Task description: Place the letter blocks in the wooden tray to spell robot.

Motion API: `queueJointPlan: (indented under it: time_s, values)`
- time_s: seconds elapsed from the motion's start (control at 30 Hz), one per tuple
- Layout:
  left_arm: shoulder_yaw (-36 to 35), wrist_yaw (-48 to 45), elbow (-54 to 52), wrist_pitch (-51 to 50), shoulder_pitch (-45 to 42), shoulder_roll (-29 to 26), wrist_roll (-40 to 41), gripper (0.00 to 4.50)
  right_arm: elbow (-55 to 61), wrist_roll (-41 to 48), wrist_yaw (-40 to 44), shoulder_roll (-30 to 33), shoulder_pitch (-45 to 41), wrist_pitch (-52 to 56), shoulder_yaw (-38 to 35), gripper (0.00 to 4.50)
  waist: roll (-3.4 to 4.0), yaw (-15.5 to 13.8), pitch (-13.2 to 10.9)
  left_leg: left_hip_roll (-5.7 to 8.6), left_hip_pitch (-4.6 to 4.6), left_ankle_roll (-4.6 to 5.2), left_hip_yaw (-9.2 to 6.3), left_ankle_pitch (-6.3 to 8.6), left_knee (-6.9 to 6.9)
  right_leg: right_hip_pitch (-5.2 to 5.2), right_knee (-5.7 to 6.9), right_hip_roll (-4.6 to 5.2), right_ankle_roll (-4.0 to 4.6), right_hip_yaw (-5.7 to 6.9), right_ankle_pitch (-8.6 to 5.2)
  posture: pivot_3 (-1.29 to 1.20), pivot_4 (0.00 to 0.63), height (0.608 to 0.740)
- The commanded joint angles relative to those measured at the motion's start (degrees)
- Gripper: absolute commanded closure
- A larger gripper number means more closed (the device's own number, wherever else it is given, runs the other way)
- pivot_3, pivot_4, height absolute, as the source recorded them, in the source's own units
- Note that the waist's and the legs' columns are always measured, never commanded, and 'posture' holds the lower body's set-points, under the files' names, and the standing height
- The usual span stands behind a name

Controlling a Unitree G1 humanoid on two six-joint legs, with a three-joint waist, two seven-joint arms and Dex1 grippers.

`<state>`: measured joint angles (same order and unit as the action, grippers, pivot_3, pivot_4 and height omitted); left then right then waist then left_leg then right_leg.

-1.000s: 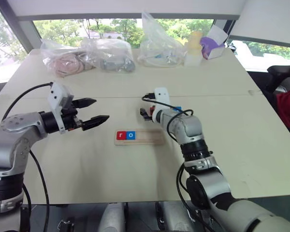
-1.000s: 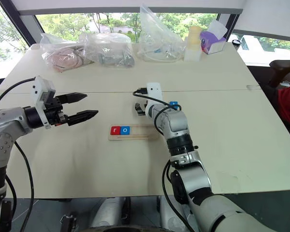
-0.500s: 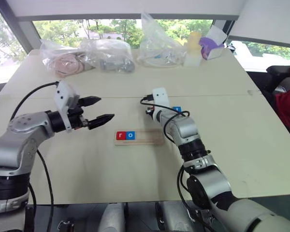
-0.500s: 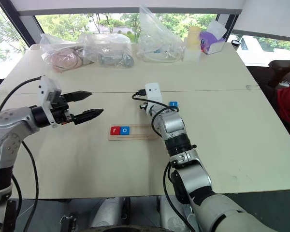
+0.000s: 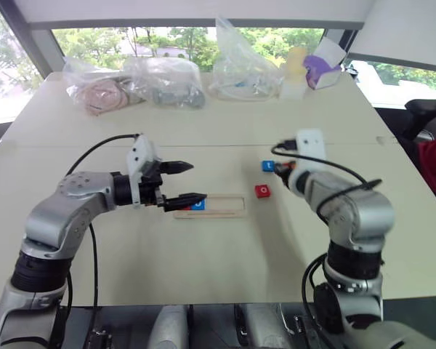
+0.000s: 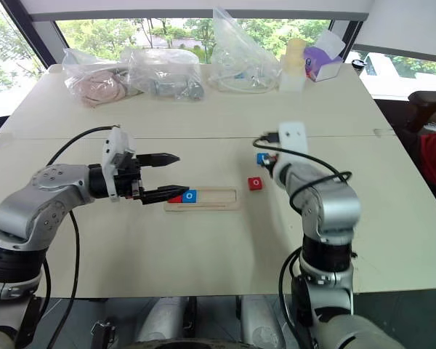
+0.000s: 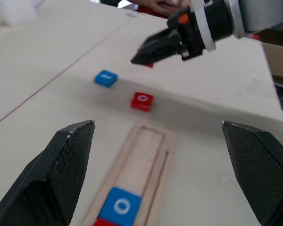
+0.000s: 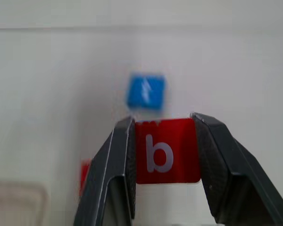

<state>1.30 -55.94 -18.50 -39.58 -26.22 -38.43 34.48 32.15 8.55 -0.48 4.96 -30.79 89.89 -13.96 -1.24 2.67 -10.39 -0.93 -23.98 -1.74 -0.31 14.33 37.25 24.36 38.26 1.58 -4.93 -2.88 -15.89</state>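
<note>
We see two letter blocks (image 6: pixel 184 195) at the wooden tray's (image 6: pixel 214 198) left end. Right of it lie two more (image 6: pixel 256 183), one (image 6: pixel 261 158) farther back.

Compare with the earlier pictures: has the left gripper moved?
Yes. The left gripper has swung toward the wooden tray, its fingertips now over the tray's left end, where earlier they hung well short of it.

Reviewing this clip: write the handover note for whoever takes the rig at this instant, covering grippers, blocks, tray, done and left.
Right gripper: shut on the red b block, held above the table.
Left gripper: open, holding nothing, hovering over the left end of the wooden tray.
In the tray: red r block, partly behind a left finger, then blue o block; the rest of the slot is bare.
On the table right of the tray: red o block and blue t block.
Left to do: place b, o, t.
</note>
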Motion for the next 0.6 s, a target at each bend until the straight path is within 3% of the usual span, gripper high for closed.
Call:
queueJointPlan:
  time_s: [0.03, 0.17, 0.37, 0.6]
  values:
    - [0.13, -0.74, -0.82, -0.13, -1.19, 0.09, 1.08, 0.00, 8.77, -1.27, -1.35, -0.68, 3.64, 2.61, -1.65, 3.31, 0.00, -0.08, 0.00, 0.00, 0.02, 0.00, 0.00, 0.00, -0.01, 0.00, 0.00, -0.04, 0.00, 0.00, 0.00, 0.00, 0.150, 0.735]
    - [0.63, -1.83, 1.02, 0.45, -1.53, -0.18, 0.26, 0.00, 10.45, -1.44, -1.30, -1.78, 9.18, 2.61, -1.64, 3.31, 0.00, -0.10, 0.00, 0.00, 0.03, 0.00, -0.01, 0.00, -0.02, -0.02, -0.01, -0.09, 0.01, 0.00, -0.01, 0.00, 0.150, 0.735]
    - [0.33, -2.39, 3.07, 0.21, -2.61, -0.02, 0.49, 0.00, 7.52, -4.29, -3.57, -7.26, 10.05, 1.40, -5.74, 3.31, 0.00, -0.16, 0.00, 0.00, 0.04, 0.00, 0.00, 0.00, 0.00, -0.02, -0.01, -0.10, 0.01, 0.00, -0.01, 0.00, 0.150, 0.735]
    - [0.03, -2.89, 3.56, 0.19, -2.69, -0.88, 0.22, 0.00, 7.76, -5.75, -4.53, -8.93, 10.35, 0.69, -5.22, 0.03, 0.00, -0.22, 0.01, 0.01, 0.03, 0.00, 0.00, 0.00, -0.01, -0.04, -0.05, -0.06, 0.00, 0.01, -0.01, 0.00, 0.150, 0.735]
